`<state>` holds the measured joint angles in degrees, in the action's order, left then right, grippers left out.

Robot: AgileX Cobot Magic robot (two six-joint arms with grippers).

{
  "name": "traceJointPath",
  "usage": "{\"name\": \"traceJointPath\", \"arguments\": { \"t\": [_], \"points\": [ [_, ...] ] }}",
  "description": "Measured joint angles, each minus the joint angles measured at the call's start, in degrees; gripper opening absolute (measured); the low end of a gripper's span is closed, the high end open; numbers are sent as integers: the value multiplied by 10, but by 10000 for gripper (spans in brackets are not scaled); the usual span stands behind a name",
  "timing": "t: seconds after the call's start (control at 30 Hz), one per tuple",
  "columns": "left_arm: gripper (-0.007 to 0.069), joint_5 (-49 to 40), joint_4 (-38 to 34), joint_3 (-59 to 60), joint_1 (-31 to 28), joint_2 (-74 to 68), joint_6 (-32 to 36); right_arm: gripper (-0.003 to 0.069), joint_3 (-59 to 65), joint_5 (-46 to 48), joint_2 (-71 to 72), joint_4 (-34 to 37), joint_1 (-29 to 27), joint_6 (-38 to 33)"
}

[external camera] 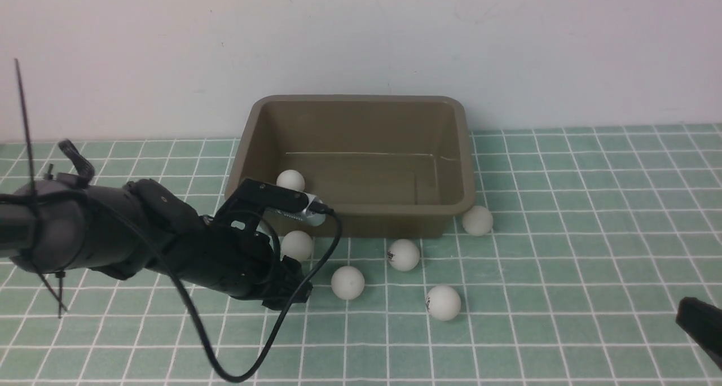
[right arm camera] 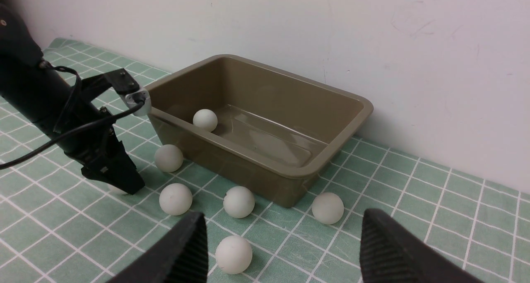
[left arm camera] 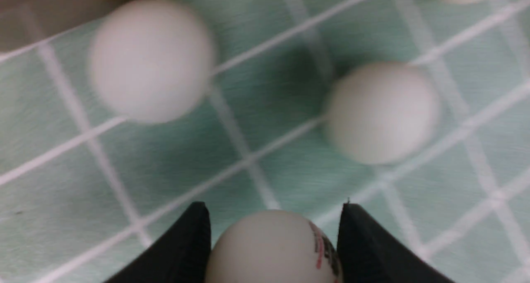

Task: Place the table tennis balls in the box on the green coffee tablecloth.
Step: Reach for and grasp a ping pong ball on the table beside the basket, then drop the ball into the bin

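- While the left gripper (left arm camera: 273,206) is down on the green coffee tablecloth (external camera: 564,205), its two black fingers (left arm camera: 190,241) press both sides of the gripped ball (left arm camera: 269,250) (it has a red and dark mark)
- The box (external camera: 355,126) sits just past that gripper, farther from the robot and a bit to the right, its long side running left to right
- One more ball (external camera: 290,180) is inside the box, and five table tennis balls (external camera: 347,283) lie on the cloth by its near wall
- I think the next move is up, then forward over the near rim
- The right gripper (right arm camera: 281,214) is wide apart, holds nothing and is far off, so the left arm is nearer
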<state>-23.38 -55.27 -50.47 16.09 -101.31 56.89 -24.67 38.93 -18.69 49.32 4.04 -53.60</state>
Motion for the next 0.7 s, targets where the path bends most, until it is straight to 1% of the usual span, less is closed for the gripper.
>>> {"name": "traceJointPath", "arguments": {
  "t": [0.17, 0.3, 0.37, 0.4, 0.43, 0.47, 0.5, 0.53, 0.57, 0.63, 0.67, 0.7],
  "points": [
    [352, -47, -6, 0, 0, 55, 15, 451, 0, -1, 0, 0, 0, 0],
    [352, -34, -40, 0, 0, 113, 62, 451, 0, -6, 0, 0, 0, 0],
    [352, 31, -100, 0, 0, 136, 136, 451, 0, -6, 0, 0, 0, 0],
    [352, 37, -106, 0, 0, 137, 150, 451, 0, -6, 0, 0, 0, 0],
    [352, 77, -146, 0, 0, 137, 187, 451, 0, -7, 0, 0, 0, 0],
    [352, 95, -166, -1, 0, 136, 220, 451, 0, -7, 0, 0, 0, 0],
    [352, 109, -181, -2, 0, 133, 238, 451, 0, -7, 0, 0, 0, 0],
    [352, 139, -250, -18, 0, 116, 330, 451, 0, -7, 0, 0, 0, 0],
    [352, 139, -250, -18, 0, 116, 330, 451, 0, -7, 0, 0, 0, 0],
    [352, 140, -342, -57, 0, 80, 452, 451, 0, -7, 0, 0, 0, 0],
    [352, 132, -373, -73, 0, 64, 487, 451, 0, -7, 0, 0, 0, 0],
    [352, 127, -388, -83, 0, 54, 505, 451, 0, -7, 0, 0, 0, 0]
  ]
}}
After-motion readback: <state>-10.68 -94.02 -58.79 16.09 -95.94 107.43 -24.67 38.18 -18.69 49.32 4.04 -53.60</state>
